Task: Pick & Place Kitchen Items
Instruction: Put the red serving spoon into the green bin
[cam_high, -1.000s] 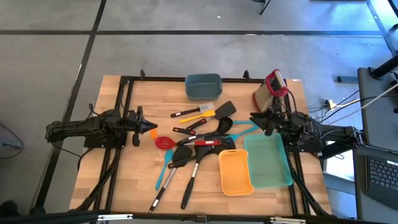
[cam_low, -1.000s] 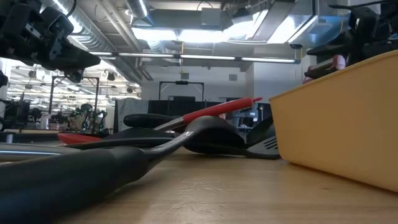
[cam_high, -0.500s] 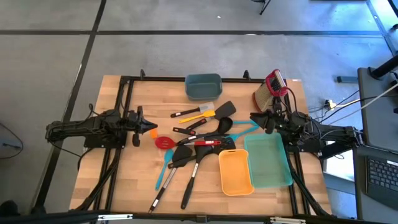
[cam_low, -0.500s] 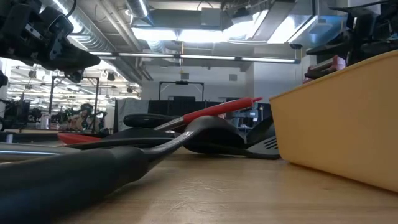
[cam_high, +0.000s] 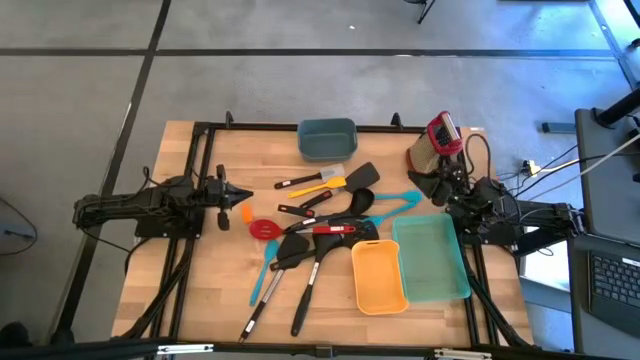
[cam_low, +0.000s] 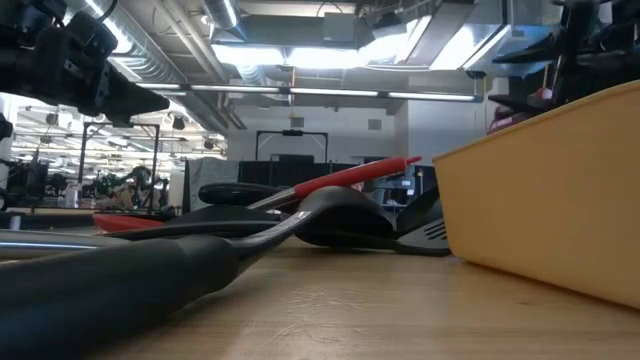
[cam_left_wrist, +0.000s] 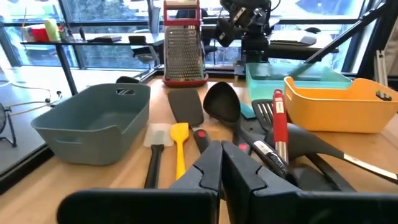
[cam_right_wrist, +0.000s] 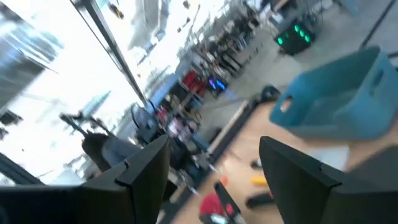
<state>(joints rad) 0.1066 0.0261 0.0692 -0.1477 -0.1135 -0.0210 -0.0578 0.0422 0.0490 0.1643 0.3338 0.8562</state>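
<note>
The kitchen items (cam_high: 320, 225) lie in a loose pile on the middle of the wooden table: black turners and ladles, teal spatulas, a red spoon (cam_high: 264, 229), a yellow spatula (cam_left_wrist: 180, 134) and a white one (cam_left_wrist: 157, 134). My left gripper (cam_high: 241, 194) hovers at the pile's left, pointing level toward it, shut and holding nothing; its shut fingers (cam_left_wrist: 222, 167) show in the left wrist view. My right gripper (cam_high: 421, 183) hovers at the pile's right, beside the grater, open and empty (cam_right_wrist: 214, 177).
A grey-blue bin (cam_high: 327, 139) stands at the far edge, an orange bin (cam_high: 378, 275) and a teal bin (cam_high: 431, 259) at the near right. A red-topped grater (cam_high: 437, 146) stands at the far right. Black frame rails run along the table's sides.
My left gripper has swung its fingers slightly toward the far side. My right gripper has tipped upward and rolled a little, rising slightly. The utensils have not moved.
</note>
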